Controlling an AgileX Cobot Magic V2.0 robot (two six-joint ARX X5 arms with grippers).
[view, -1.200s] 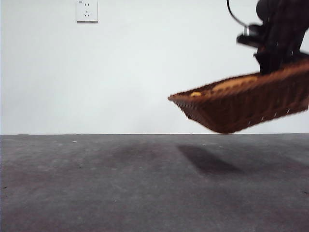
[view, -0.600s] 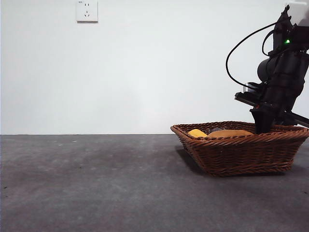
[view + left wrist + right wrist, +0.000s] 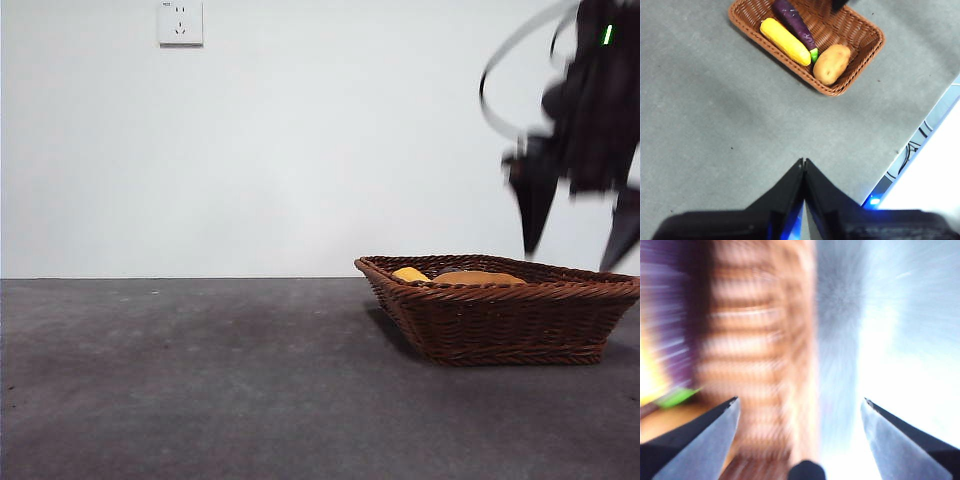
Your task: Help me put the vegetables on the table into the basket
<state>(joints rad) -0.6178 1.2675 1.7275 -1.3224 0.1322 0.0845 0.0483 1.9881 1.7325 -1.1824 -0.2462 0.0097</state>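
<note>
The wicker basket (image 3: 505,320) stands on the grey table (image 3: 200,380) at the right. The left wrist view shows the basket (image 3: 860,32) holding the yellow corn cob (image 3: 785,41), the dark purple vegetable (image 3: 792,20) and the tan potato (image 3: 831,64). From the front only the corn (image 3: 408,274) and the potato (image 3: 475,277) show above the rim. My right gripper (image 3: 578,255) is open, blurred by motion, above the basket's right end; its wrist view (image 3: 799,407) shows the blurred basket rim (image 3: 790,340). My left gripper (image 3: 804,162) is shut and empty, well away from the basket.
A white wall socket (image 3: 180,22) is on the back wall. The table's edge, with cables beyond it (image 3: 912,150), shows in the left wrist view.
The basket, held tilted in the air a second ago, was set down on the table. The right gripper has let go of its rim, opened, and risen above it.
</note>
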